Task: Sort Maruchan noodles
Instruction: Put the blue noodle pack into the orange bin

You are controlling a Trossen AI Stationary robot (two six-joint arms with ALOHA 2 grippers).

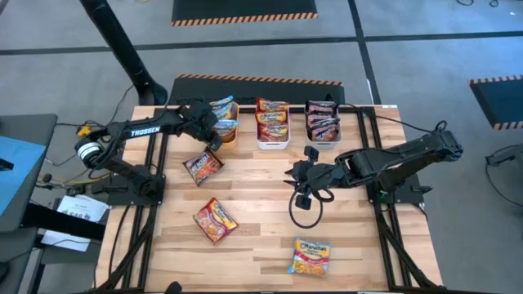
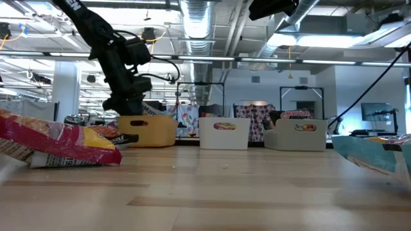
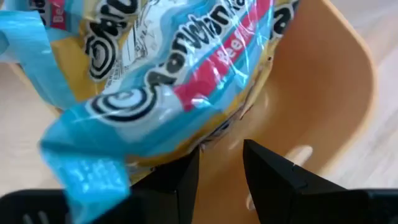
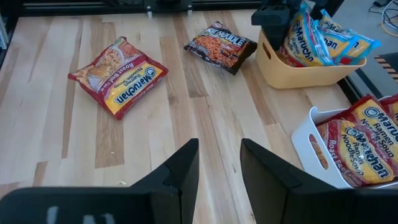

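The left gripper (image 1: 219, 135) hangs over the orange bin (image 1: 228, 135), fingers slightly apart and empty above its yellow-and-blue Maruchan packets (image 3: 155, 74). The right gripper (image 1: 294, 173) waits mid-table, fingers parted on nothing. Three packets lie loose on the table (image 1: 261, 245): dark red-black (image 1: 203, 167), red-orange (image 1: 216, 220), yellow-and-blue (image 1: 310, 256).

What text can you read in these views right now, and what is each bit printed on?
"TROSSEN": on the left arm.
"Maruchan" and "Roast Beef": on the red-orange packet lying on the table.
"Maruchan" and "Ramen Noodle Soup": on the packets in the white bin.
"Maruchan": on the blue packets in the orange bin.
Dark packet: lettering only partly readable, "OODLE".
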